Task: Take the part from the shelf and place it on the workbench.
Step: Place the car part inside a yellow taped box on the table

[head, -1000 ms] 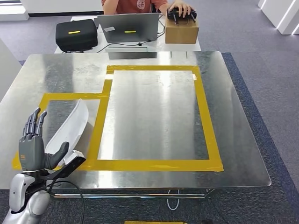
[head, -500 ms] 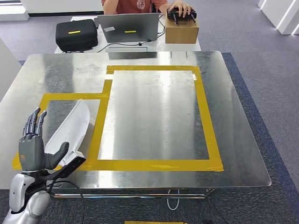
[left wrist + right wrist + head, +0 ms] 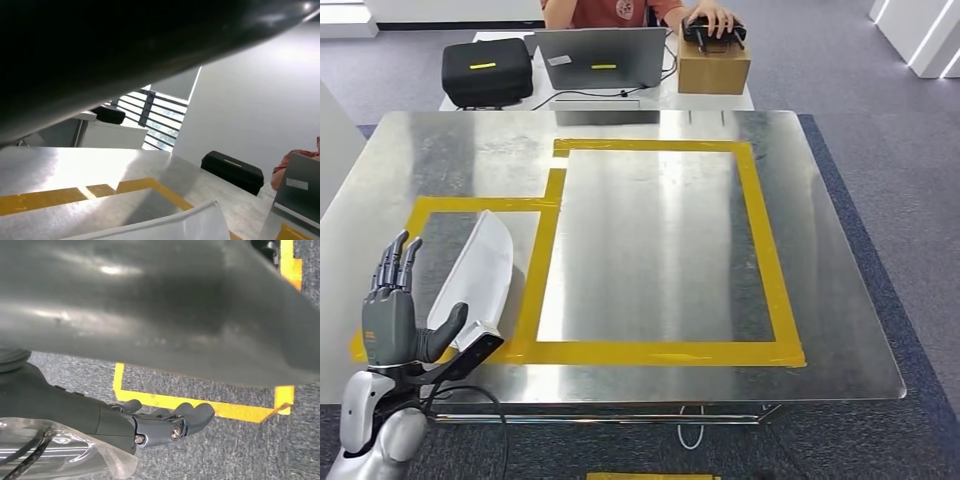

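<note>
From the head view I have the white part (image 3: 475,272) tilted up on its edge on the bench (image 3: 841,330), inside the smaller yellow tape outline (image 3: 546,240) at the near left corner. Its long axis runs from the near edge, by my left hand (image 3: 395,315), away and slightly to the right toward the middle of the bench. The left hand stands upright at the near end of the part, fingers extended and together, thumb (image 3: 444,330) reaching out toward the part's near end. I can't tell whether the thumb touches the part or only overlaps it in this view; the hand does not look closed on anything, but I judge the part still held. In the left wrist view the part's pale edge (image 3: 177,225) sits low and close, resting on the bench.

My right hand (image 3: 166,425) hangs low over grey carpet and floor tape, fingers loosely curled in with nothing in them. The left is plainly the nearer hand.

Against the earlier frames, the part has turned and shifted a little relative to the hand; the whole scene has slid slightly, so I read that as the camera moving. Placement is still under way; once the part is let go, pulling the left hand back toward me, along the part's axis, should avoid nudging it.

A person sits behind a laptop (image 3: 599,58) beyond the bench.
</note>
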Robot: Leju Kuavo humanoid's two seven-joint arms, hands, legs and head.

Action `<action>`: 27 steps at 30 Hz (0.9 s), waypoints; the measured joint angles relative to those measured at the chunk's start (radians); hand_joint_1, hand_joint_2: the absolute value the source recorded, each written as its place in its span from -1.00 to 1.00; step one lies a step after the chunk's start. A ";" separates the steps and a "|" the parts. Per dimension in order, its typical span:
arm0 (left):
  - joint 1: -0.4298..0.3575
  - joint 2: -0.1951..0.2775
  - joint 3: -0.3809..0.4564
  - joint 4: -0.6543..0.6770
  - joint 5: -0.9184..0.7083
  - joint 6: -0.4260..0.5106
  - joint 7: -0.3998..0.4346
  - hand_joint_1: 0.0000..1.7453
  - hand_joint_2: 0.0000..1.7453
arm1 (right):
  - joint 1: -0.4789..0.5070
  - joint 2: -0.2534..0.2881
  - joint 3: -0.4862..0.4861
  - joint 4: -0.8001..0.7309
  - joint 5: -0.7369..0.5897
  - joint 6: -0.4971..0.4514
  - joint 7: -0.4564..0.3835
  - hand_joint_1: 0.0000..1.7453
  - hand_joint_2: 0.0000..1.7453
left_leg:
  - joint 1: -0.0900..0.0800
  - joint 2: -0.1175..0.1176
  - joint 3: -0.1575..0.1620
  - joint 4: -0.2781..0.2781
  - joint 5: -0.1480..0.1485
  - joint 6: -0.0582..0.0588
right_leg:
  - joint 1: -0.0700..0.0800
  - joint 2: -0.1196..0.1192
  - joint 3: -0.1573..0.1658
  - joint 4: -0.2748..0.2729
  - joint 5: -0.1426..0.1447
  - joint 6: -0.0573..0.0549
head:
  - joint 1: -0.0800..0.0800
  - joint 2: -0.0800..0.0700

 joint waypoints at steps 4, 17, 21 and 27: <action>0.000 -0.002 -0.002 0.000 0.000 -0.003 0.000 -1.00 -1.00 | 0.000 -0.004 -0.005 0.000 0.001 0.003 0.014 -1.00 -1.00 | 0.003 0.004 -0.009 -0.006 0.010 0.004 | 0.000 -0.002 -0.089 0.221 -0.114 0.008 | 0.005 0.000; -0.001 -0.003 -0.008 0.000 0.004 -0.006 0.002 -1.00 -1.00 | -0.008 -0.009 -0.010 0.000 0.006 0.005 0.026 -1.00 -1.00 | 0.008 0.009 -0.083 0.138 -0.083 -0.059 | -0.001 -0.007 0.031 -0.048 0.039 -0.051 | -0.002 0.000; 0.001 -0.003 -0.012 0.000 0.005 -0.006 0.002 -1.00 -1.00 | -0.008 -0.009 -0.010 0.000 0.006 0.005 0.027 -1.00 -1.00 | 0.009 0.013 -0.088 0.278 -0.146 -0.061 | 0.006 -0.017 -0.012 -0.042 0.068 -0.054 | -0.003 0.000; -0.005 -0.004 -0.016 0.000 0.006 -0.006 0.002 -1.00 -1.00 | -0.010 -0.009 -0.011 0.001 0.012 0.005 0.040 -1.00 -1.00 | -0.005 0.017 0.106 -0.023 -0.080 -0.030 | 0.011 -0.020 -0.044 -0.038 0.108 -0.031 | -0.003 0.000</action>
